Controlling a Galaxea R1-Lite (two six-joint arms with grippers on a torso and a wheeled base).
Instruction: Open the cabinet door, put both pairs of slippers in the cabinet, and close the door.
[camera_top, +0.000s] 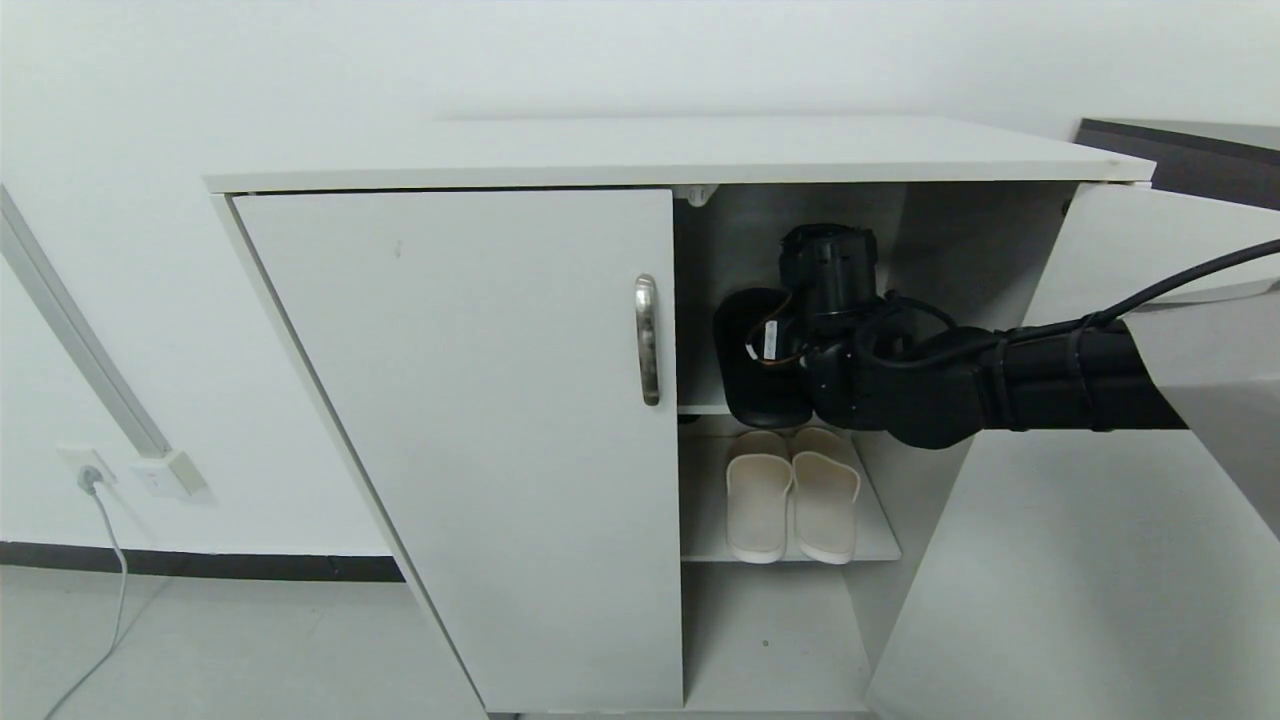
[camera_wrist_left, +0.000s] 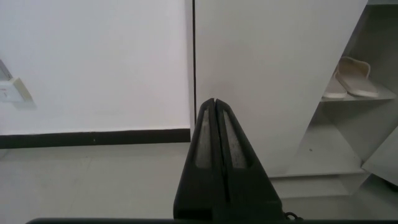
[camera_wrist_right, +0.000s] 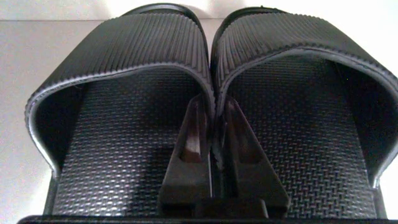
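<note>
While the cabinet (camera_top: 450, 420) has its right door (camera_top: 1050, 560) open, the white slippers (camera_top: 792, 495) lie on its shelf (camera_top: 880, 545). The black slippers (camera_top: 760, 360) are inside above them, pinched by the right tool (camera_wrist_right: 214, 109). The left tool (camera_wrist_left: 214, 109), pressed together, waits outside the cabinet. I judge that release and closing are left.

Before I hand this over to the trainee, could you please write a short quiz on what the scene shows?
1. True or false: the white slippers lie on a shelf inside the cabinet.
2. What holds the black slippers: A a person's hand, B the right gripper, C nothing?
3. Fill in: the left gripper is ____ and holds nothing.
Key: 1 true; 2 B; 3 shut.
</note>
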